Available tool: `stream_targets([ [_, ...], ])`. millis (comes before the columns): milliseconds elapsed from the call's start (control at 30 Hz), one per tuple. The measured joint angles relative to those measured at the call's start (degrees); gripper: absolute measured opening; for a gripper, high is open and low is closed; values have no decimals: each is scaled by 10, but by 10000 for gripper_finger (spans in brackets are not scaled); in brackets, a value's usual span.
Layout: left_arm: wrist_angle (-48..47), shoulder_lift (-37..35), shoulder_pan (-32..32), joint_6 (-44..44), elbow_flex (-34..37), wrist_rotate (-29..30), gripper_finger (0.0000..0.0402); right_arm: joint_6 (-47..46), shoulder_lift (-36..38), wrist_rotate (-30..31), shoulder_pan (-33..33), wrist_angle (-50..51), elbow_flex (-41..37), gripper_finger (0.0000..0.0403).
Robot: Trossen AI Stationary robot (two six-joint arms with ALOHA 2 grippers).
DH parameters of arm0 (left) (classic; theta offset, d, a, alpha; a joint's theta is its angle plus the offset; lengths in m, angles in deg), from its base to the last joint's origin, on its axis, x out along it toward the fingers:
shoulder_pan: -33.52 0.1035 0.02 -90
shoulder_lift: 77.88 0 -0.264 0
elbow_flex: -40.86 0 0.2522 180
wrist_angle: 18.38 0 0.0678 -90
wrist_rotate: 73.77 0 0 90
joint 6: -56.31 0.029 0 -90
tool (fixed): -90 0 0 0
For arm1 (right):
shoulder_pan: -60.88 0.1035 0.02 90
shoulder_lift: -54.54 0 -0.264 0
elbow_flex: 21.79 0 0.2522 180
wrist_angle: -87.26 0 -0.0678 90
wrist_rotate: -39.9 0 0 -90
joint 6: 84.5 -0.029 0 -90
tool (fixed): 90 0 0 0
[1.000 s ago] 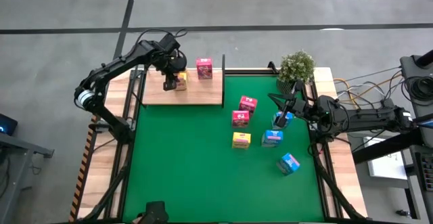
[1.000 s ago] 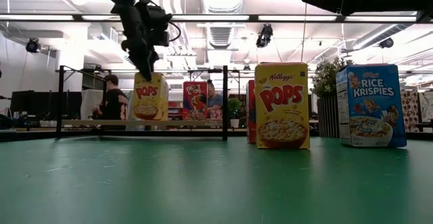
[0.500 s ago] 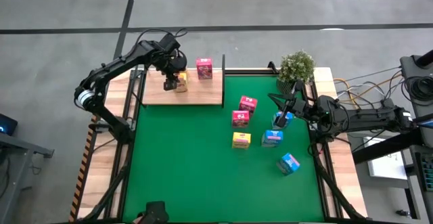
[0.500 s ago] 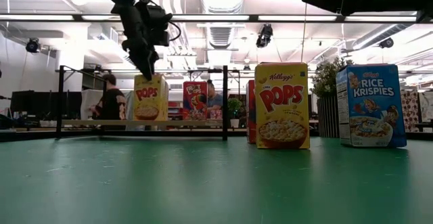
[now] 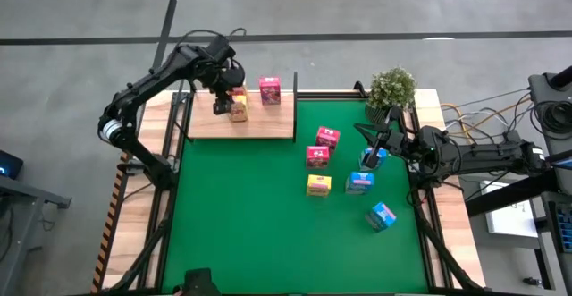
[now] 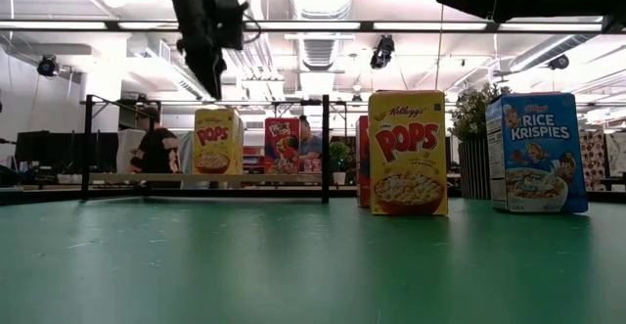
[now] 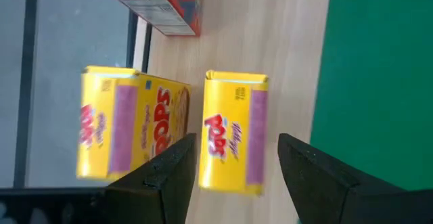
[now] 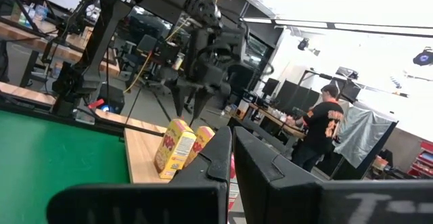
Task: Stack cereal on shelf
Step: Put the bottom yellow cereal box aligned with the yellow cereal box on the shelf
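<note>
Cereal boxes sit in two groups. On the shelf [image 5: 241, 124], the light-wood board at the far left of the bench [image 5: 456, 242], stand two yellow boxes [image 7: 233, 132] side by side and a pink box [image 5: 270, 90] a little apart from them. My left jaws [image 5: 223, 99] hang above the shelf, open, holding nothing; in the left wrist view the nearer yellow box shows between my two fingers [image 7: 159, 180] with clear air around it, and in the low view the jaws [image 6: 210, 69] are above the box top, not touching.

On the green mat [image 5: 250, 215] lie the others: two pink boxes [image 5: 322, 147] close together, one yellow box [image 5: 319, 185] just in front of them, and three blue boxes [image 5: 360, 181] toward the right edge. My right jaws [image 5: 380, 146] rest over the right side of the mat near a potted plant [image 5: 391, 88], shut, beside the farthest blue box; whether they touch it I cannot tell.

Beyond the shelf, a person [image 8: 323, 126] stands in the room.
</note>
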Motion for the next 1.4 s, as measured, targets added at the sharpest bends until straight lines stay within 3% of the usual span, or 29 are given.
stream_targets([
  [100,-34,0,-11,-63,-48,-6,190,0,0,0,0,-1,2,9],
  [267,-52,-14,-55,-150,-96,-77,190,0,0,0,0,0,2,9],
  [467,-42,-55,-148,-198,-69,-48,190,0,0,0,0,0,2,9],
  [600,12,-91,-211,-240,11,30,190,0,0,0,0,0,2,9],
  [767,124,-143,-262,-269,172,167,181,-1,0,0,0,0,2,9],
  [867,228,-177,-281,-252,276,263,149,0,0,0,0,0,3,9],
  [967,318,-198,-284,-217,360,339,93,0,0,0,0,0,3,9],
  [1100,374,-205,-272,-200,429,366,13,0,0,0,0,0,3,9],
  [1400,446,-193,-243,-197,492,369,2,6,0,0,0,0,3,9],
])
